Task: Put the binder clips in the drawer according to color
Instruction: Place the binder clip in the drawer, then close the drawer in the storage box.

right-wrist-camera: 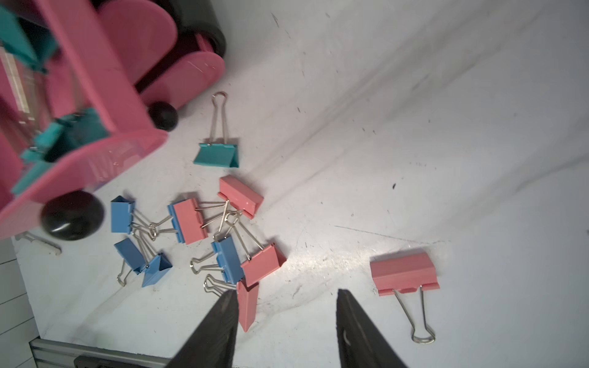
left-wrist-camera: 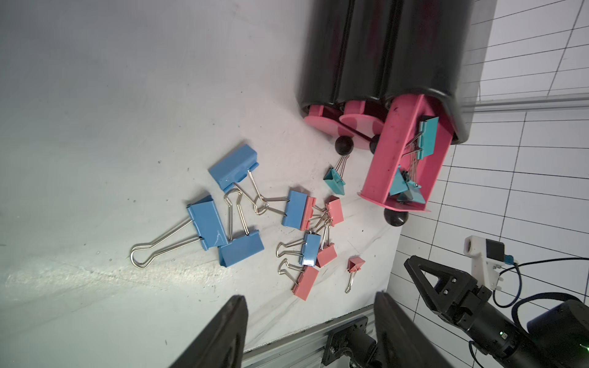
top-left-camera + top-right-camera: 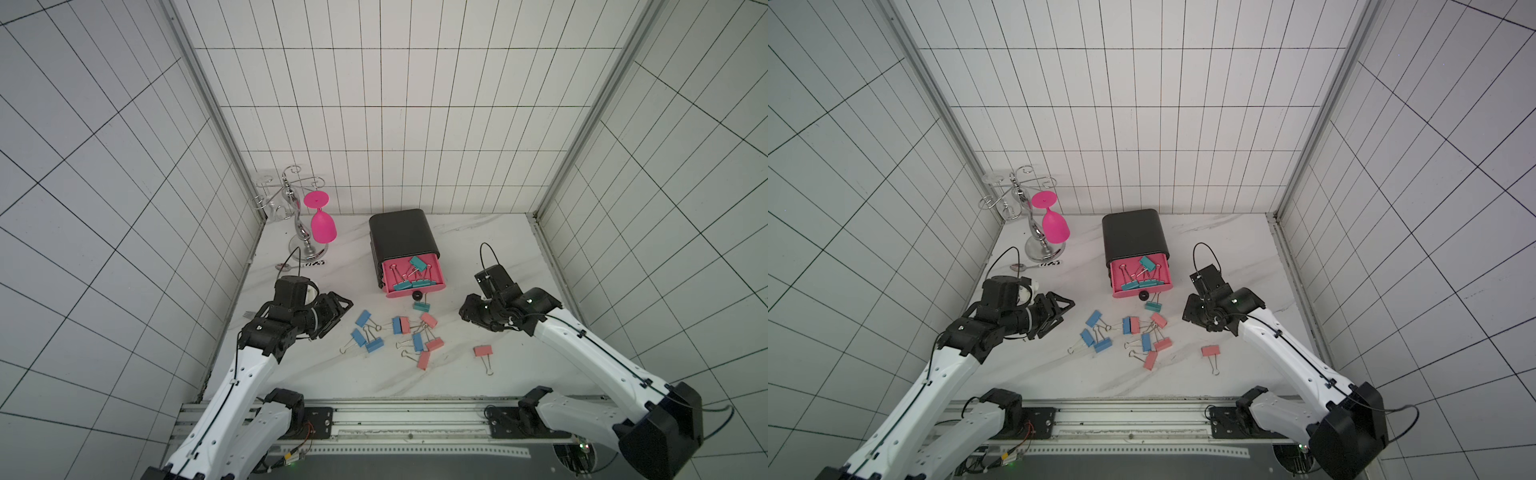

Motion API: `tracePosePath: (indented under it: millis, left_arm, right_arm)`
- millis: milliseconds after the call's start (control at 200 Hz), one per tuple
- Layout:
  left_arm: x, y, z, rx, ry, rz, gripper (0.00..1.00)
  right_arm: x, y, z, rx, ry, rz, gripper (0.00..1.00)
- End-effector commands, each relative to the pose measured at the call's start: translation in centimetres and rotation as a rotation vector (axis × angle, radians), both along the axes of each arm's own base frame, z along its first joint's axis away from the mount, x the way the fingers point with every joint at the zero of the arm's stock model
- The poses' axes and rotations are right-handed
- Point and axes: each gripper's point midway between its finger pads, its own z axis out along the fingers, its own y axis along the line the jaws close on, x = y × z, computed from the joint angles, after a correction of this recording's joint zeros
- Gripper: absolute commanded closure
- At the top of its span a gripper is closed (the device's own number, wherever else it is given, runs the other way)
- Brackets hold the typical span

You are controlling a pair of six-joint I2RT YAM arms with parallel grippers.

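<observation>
right tool (image 1: 287, 292): jaws moderately apart and empty. It hovers over the table (image 3: 478, 249) to the right of the loose clips, pointing left.
left tool (image 2: 309, 296): jaws also apart, holding nothing. It hangs to the left of the clips.
target: the teal clip (image 3: 421, 306) lies alone on the table just near of the knob (image 3: 417, 296). Its wire handles run far, under the drawer front.
step, as I judge it: the right tool takes this clip, since it is the closer tool to it.
grip: come down across the teal body with one jaw on each sloping face. The thin handles would likely swivel or slip, so leave them alone. Keep the far jaw off the knob.
drawer (image 3: 441, 270): this is the top one of the black chest (image 3: 401, 232), pulled out toward the near side. It holds a tangle of teal clips, and the two lower fronts are pushed in.
release: lift clear of the pink front rim, carry the clip far, and open low over the middle of the tray so it cannot bounce out.
pile: the blue clips (image 3: 363, 318) and salmon clips (image 3: 428, 320) lie near of the target with their handles interlaced.
lone salmon clip (image 3: 482, 351): it lies well apart, to the right.
risk: a sweeping approach could drag the pile's wires along.
</observation>
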Motion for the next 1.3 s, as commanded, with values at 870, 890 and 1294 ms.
tracePosePath:
  millis: [870,890,1294]
  left_arm:
    - [1.7,-5.6,1.1,-0.068,0.008,-0.082,0.44]
    - [1.7,-5.6,1.1,-0.068,0.008,-0.081,0.44]
    - [2.0,-5.3,1.5,-0.066,0.011,-0.082,0.43]
  right_arm:
    - [10.4,11.7,2.6,0.297,-0.029,0.045,0.9]
    - [10.7,11.8,2.7,0.302,-0.031,0.043,0.9]
    - [15.0,14.1,2.9,0.337,-0.066,0.013,0.91]
